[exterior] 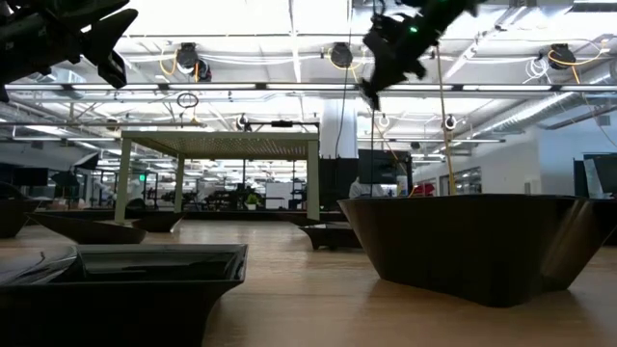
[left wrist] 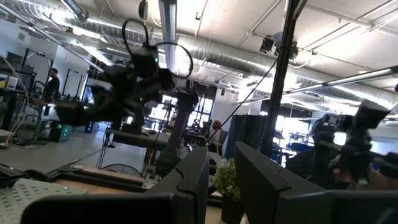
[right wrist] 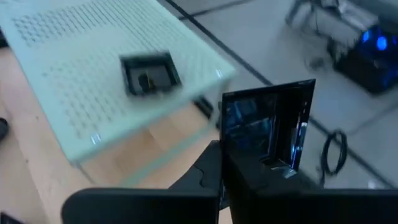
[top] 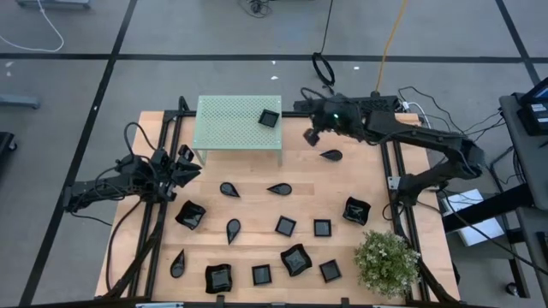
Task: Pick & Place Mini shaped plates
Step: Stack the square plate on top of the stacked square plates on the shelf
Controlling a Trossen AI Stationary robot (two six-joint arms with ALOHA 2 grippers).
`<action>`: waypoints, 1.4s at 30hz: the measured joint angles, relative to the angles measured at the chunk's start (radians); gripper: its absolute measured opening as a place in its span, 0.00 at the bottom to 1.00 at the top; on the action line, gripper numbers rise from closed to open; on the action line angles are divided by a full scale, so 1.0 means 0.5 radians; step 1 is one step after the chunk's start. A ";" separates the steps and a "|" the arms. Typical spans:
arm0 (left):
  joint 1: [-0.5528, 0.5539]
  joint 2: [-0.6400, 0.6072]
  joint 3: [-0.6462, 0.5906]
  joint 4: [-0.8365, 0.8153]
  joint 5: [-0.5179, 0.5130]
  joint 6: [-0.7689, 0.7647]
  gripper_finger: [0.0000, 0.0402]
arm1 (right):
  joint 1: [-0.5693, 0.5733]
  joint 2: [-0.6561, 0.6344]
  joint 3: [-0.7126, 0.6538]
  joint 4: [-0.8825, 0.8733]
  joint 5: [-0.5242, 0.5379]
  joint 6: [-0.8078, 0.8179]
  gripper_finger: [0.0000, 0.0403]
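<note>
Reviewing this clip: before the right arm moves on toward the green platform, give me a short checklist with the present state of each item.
1. Right gripper shut on the square plate: ok, the plate stands on edge in the fingers.
2. Carried plate clear of the wooden table: ok, the low view shows it held high.
3. Room on the green perforated platform: ok, only one square dish sits there, near its right end.
4. Gripper over the platform: not ok, it hangs beside the right edge, above the table.
5. Left gripper out of the way: ok, it waits at the table's left edge.
6. Left gripper empty: ok, nothing is between its fingers.
</note>
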 joint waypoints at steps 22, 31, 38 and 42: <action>0.000 0.000 0.000 0.000 0.000 0.000 0.20 | -0.022 0.835 0.379 0.764 -0.352 -0.347 0.00; 0.000 0.000 0.000 0.000 0.000 -0.001 0.20 | -0.011 0.814 0.378 0.756 -0.297 -0.064 0.00; -0.001 0.000 0.000 0.000 0.001 -0.001 0.20 | 0.026 0.815 0.378 0.641 -0.300 -0.085 0.00; 0.000 0.000 -0.001 0.000 0.002 -0.001 0.20 | 0.030 0.816 0.378 0.597 -0.301 -0.091 0.00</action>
